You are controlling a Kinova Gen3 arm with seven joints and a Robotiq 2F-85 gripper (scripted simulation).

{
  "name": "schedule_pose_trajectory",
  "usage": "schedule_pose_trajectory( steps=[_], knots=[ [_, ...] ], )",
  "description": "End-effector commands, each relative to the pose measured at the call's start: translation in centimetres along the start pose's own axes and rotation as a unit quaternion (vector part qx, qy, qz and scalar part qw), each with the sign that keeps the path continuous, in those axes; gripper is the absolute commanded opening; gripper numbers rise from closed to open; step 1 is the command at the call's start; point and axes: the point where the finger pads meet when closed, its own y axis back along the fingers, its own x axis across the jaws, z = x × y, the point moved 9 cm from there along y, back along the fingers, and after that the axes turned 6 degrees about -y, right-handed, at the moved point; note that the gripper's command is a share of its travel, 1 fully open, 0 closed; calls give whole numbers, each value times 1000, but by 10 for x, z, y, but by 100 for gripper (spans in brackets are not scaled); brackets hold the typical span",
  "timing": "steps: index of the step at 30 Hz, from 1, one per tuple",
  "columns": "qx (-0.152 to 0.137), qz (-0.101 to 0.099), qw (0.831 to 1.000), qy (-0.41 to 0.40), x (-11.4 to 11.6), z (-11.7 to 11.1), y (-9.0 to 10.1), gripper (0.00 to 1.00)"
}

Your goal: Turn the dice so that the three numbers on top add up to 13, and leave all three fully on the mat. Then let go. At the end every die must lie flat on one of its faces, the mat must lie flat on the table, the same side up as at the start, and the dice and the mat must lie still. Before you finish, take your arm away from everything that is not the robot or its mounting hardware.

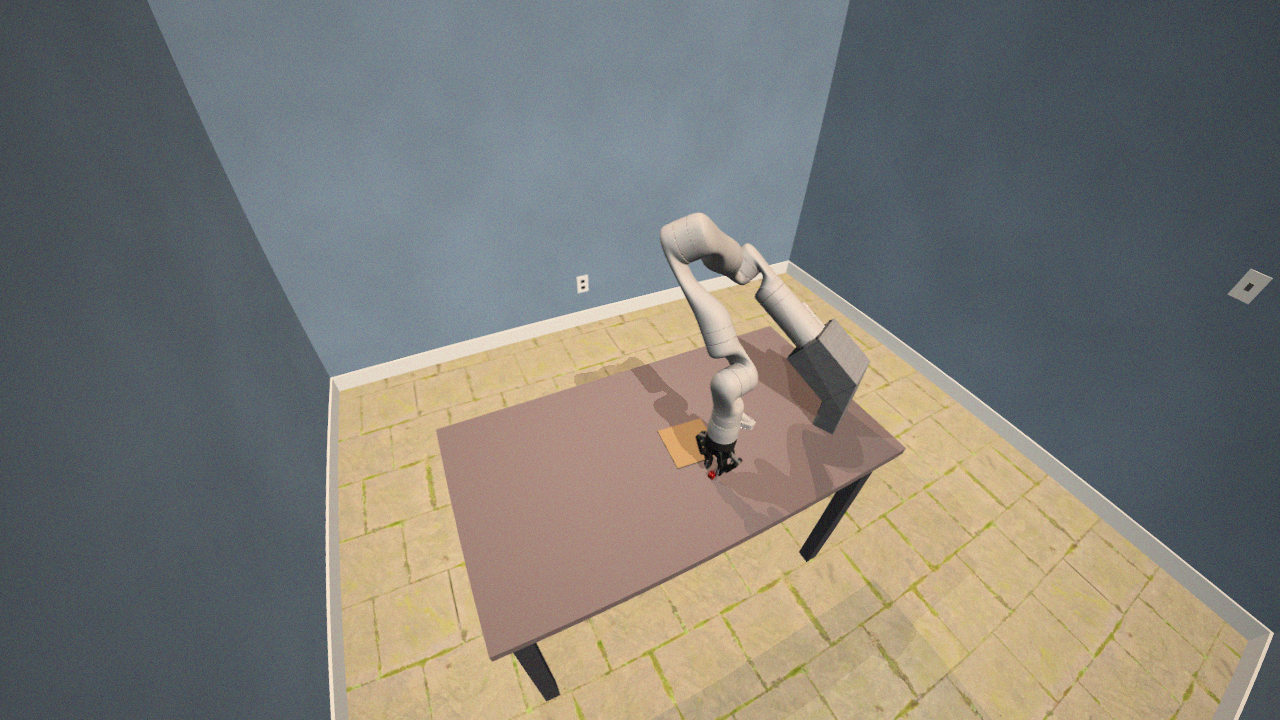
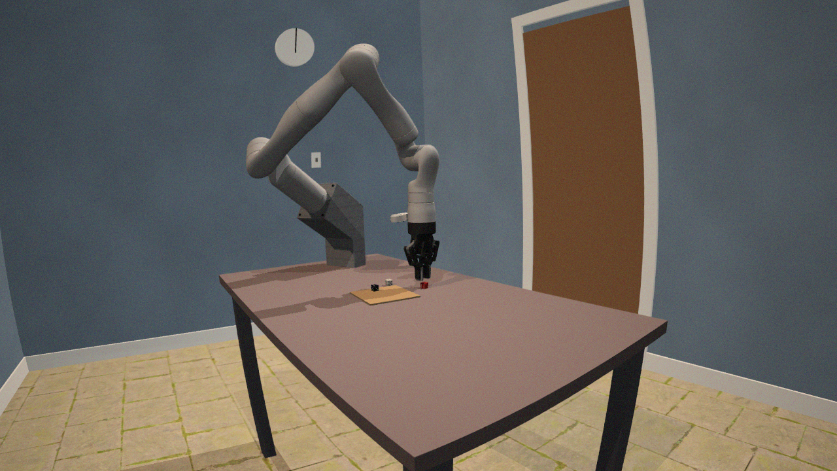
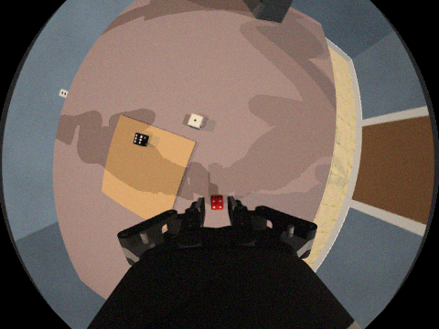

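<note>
My gripper (image 1: 718, 469) (image 2: 422, 275) (image 3: 216, 204) points down, its fingers partly apart with nothing held. It is just above the red die (image 1: 711, 475) (image 2: 424, 285) (image 3: 217, 202), which shows between the fingertips in the wrist view. The red die lies on the table beside the mat (image 1: 677, 445) (image 2: 386, 297) (image 3: 133, 171), four on top. The black die (image 2: 374, 287) (image 3: 141, 139) lies on the mat, six on top. The white die (image 2: 388, 282) (image 3: 196, 121) lies on the table off the mat, one on top. The arm hides the black and white dice in the top view.
The table (image 1: 554, 483) (image 2: 468, 351) (image 3: 219, 68) carries the arm's grey base (image 1: 827, 371) (image 2: 345, 225) at one end. The mat lies flat, to the left of the gripper in the wrist view. Arm shadows cross the mat and table.
</note>
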Motion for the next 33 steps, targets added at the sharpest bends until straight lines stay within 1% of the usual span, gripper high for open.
schedule_pose_trajectory(
  steps=[1,33],
  knots=[
    [-3,1,1000,-4,1,2,0,31],
    [-3,1,1000,-4,2,5,0,31]
  ],
)
